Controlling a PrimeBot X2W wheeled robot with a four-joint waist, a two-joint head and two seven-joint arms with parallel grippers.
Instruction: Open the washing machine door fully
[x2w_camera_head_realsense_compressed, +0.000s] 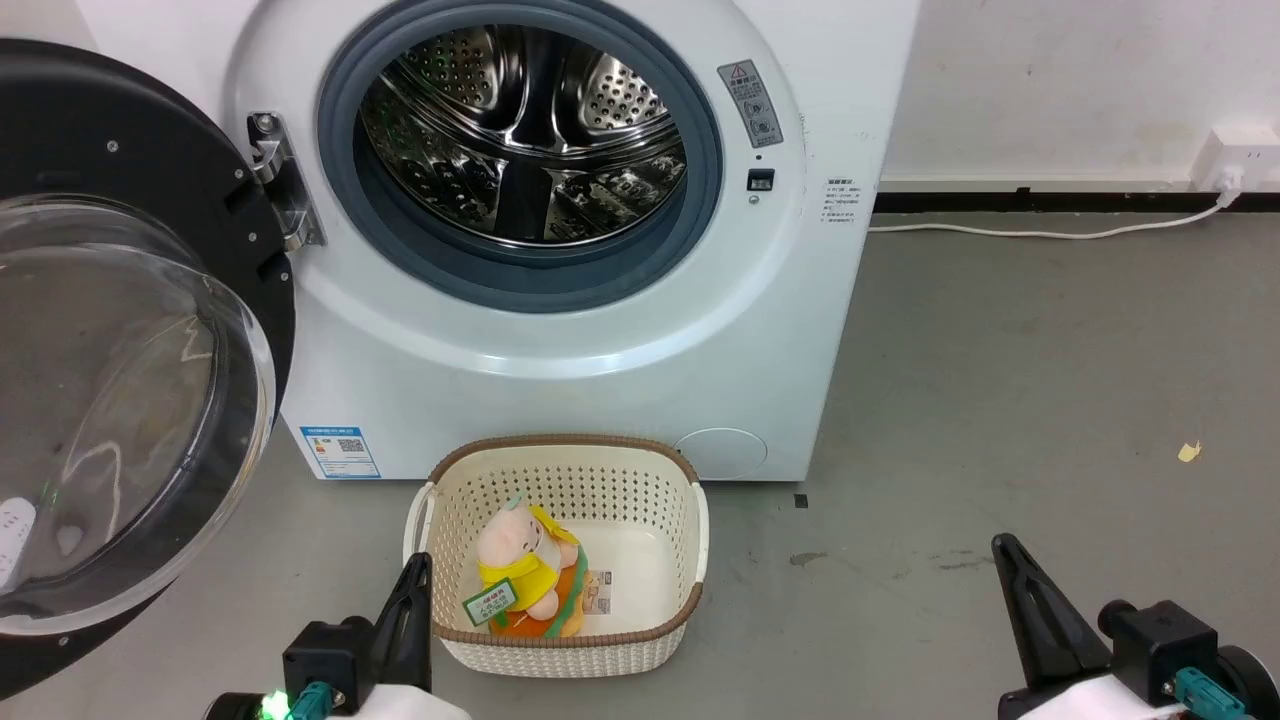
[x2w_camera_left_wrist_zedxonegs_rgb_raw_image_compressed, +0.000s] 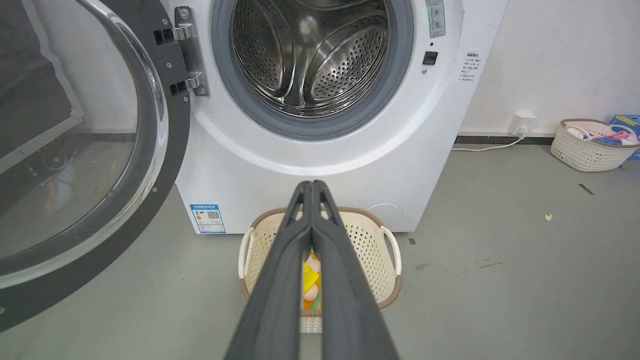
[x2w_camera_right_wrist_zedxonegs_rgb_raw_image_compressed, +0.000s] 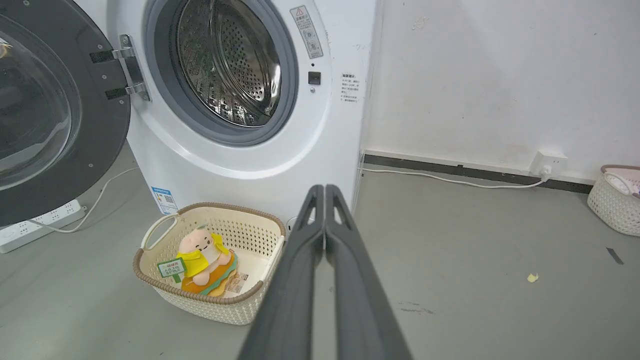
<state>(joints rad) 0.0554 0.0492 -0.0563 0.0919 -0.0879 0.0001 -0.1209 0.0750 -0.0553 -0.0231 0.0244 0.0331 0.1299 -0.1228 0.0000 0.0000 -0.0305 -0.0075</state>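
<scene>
Washing machine door (x2w_camera_head_realsense_compressed: 130, 360) is seen open at nine o'clock; left gripper (x2w_camera_left_wrist_zedxonegs_rgb_raw_image_compressed: 311, 187) and right gripper (x2w_camera_right_wrist_zedxonegs_rgb_raw_image_compressed: 325, 189) are pressed together, empty; basket (x2w_camera_head_realsense_compressed: 560, 441) at six o'clock may be knocked by reaching

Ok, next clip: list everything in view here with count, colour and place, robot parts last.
washing machine: one, white, against the wall
washing machine door: one, black rim and clear glass, standing open on its hinge at the left
drum: one, steel, behind the grey gasket
energy label: one, blue, machine's lower left corner
basket: one, cream with brown rim, on the floor before the machine
plush toy: one, pink and yellow, in that basket
far basket: one, cream, by the wall at the right
power strip: one, white, on the floor below the door
wall socket: one, white, cable plugged in
scrap: one, yellowish, on the floor at the right
left gripper: one, dark, shut, by the basket
right gripper: one, dark, shut, over the floor
</scene>
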